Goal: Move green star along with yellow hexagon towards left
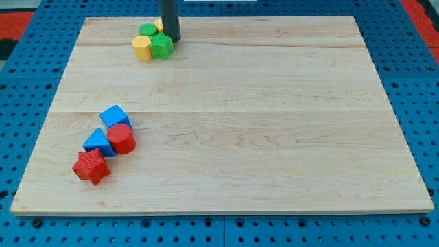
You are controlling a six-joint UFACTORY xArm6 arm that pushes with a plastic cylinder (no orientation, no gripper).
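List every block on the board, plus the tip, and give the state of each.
my tip: down at the green star's right edge, near the view's top
green star: flat, against the yellow hexagon
yellow hexagon: flat, left of the star
green block: behind the two, shape unclear
yellow block: mostly hidden by the rod
blue cube: flat
red cylinder: upright
blue block: flat
red star: flat

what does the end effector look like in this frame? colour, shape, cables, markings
A plain, straight rod, dark grey to black, with a smooth matte cylindrical surface. It enters from the view's top edge. No cables, labels or markings visible. My tip is blunt, the same width as the shaft. No fingers; the arm above is out of frame.
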